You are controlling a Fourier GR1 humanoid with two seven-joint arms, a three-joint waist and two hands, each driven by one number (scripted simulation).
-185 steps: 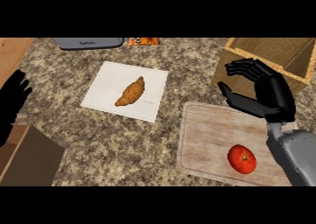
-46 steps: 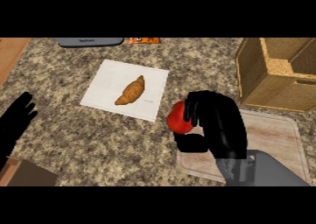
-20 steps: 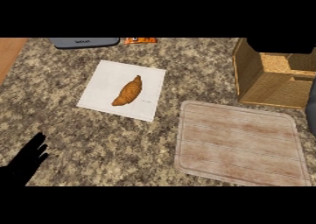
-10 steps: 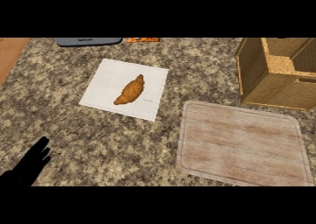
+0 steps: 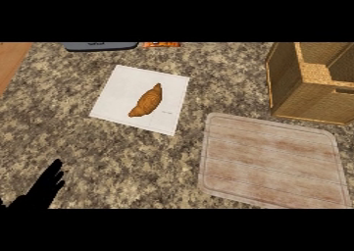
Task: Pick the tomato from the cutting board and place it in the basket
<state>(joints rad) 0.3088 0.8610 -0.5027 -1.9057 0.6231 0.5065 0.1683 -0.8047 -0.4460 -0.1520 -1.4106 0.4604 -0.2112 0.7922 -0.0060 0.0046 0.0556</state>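
The wooden cutting board (image 5: 272, 163) lay bare on the speckled stone table (image 5: 78, 142), and the tomato was nowhere to be seen, whether inside the wicker basket (image 5: 310, 93) just beyond the board's far right corner could not be told. Only the left hand (image 5: 40, 191) showed, at the lower left edge, its fingers straight and holding nothing. A croissant (image 5: 147, 100) rested on a white napkin (image 5: 121, 88) left of the board.
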